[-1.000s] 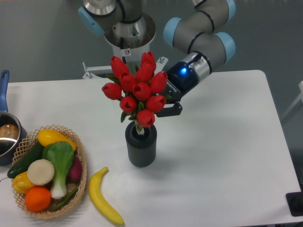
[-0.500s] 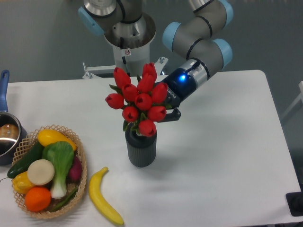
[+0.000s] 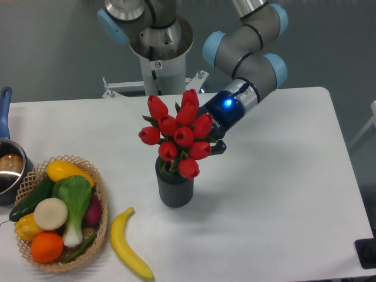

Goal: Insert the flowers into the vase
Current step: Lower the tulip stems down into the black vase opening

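The flowers (image 3: 179,134), a bunch of red tulip buds with green leaves, stand with their stems down in the mouth of the vase (image 3: 174,189). The vase is a dark grey ribbed cylinder, upright near the table's middle. The lowest buds rest just above its rim and lean a little to the right. My gripper (image 3: 210,147) reaches in from the upper right, right behind the bunch. Its fingertips are hidden by the buds, and it appears shut on the stems.
A wicker basket (image 3: 101,197) of vegetables and fruit sits at the front left, with a banana (image 3: 129,244) lying beside it. A steel pot (image 3: 8,170) with a blue handle is at the left edge. The arm's base (image 3: 157,44) stands behind the vase.
The gripper has come down and slightly right with the bunch. The stems have sunk deeper into the vase, and the buds now sit lower, close over its rim.
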Controlling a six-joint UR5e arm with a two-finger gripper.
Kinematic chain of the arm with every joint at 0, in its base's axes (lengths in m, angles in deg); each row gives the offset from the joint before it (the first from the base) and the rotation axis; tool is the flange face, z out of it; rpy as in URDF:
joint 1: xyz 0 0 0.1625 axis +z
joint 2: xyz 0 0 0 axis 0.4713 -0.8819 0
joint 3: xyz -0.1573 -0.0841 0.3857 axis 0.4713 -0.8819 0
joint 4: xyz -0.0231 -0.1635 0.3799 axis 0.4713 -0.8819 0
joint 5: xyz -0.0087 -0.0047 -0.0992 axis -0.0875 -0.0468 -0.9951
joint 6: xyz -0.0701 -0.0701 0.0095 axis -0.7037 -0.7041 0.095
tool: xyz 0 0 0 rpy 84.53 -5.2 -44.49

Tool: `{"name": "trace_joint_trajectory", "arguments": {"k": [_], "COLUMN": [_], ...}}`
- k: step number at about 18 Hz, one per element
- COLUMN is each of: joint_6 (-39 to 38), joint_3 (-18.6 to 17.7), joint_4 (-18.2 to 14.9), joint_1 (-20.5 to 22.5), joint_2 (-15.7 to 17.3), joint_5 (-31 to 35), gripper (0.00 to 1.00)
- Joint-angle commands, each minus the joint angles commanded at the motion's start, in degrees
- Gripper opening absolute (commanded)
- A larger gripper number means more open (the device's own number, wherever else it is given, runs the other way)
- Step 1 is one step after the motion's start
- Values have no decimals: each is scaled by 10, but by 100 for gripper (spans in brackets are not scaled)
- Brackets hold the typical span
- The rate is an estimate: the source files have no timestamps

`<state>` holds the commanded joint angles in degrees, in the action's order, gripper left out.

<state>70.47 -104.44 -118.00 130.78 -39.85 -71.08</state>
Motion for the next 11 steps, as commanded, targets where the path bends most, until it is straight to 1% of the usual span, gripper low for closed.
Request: {"name": "trace_joint_trajectory", "arguments": {"k": [6,9,11], "joint_6": [4,43,51], "joint_3": [4,3,6], "joint_4": [0,0,0], "joint_1": [2,2,2], "joint_2": [-23,-40,-49], "joint_5": [1,1,1], "gripper": [21,22,22]}}
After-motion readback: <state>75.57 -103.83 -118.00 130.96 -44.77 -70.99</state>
